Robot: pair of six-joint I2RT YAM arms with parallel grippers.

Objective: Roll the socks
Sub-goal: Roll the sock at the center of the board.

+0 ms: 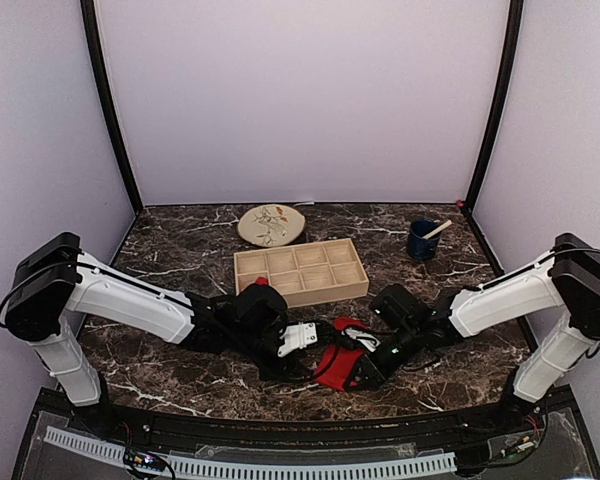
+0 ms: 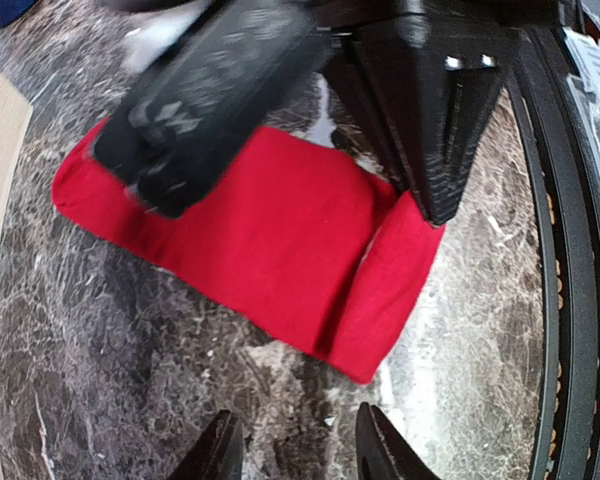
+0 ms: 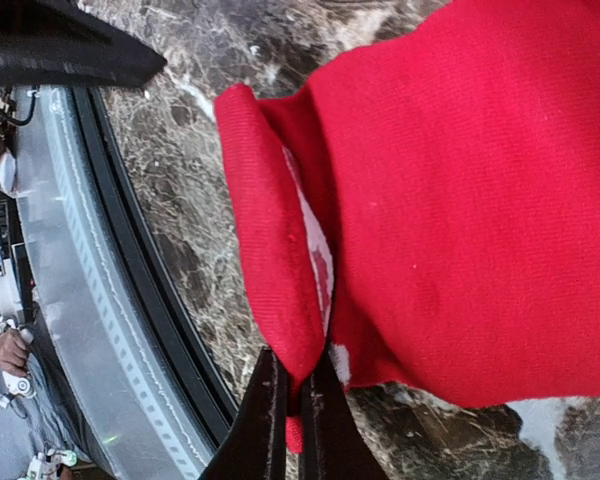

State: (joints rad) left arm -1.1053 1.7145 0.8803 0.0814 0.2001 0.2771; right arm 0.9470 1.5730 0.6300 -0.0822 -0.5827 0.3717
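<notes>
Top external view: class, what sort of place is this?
Probably a robot test booth, not a home: plain walls enclose a marble-patterned table, with a left arm and right arm bolted at its near edge.

**Setting:** robotics laboratory test cell.

**Enclosure:** plain pale lilac wall panels [image 1: 300, 100] stood on three sides, joined by slim black corner posts [image 1: 108, 110].

**Work surface:** a dark brown marble-patterned tabletop [image 1: 180, 250] with white veining.

**Fixtures:** a white-and-black jointed left robot arm [image 1: 130, 300] and the matching right robot arm [image 1: 500, 295] were mounted at the near edge. A long white slotted cable duct [image 1: 250, 465] and loose coloured wiring [image 1: 140, 462] ran along the front rail.

**Staged props** — set apart from one another toward the back:
- a round cream ceramic plate with a leaf pattern [image 1: 271, 225]
- a pale wooden tray divided into compartments [image 1: 310, 290]
- a dark blue cup [image 1: 421, 242] holding a wooden stick
</notes>
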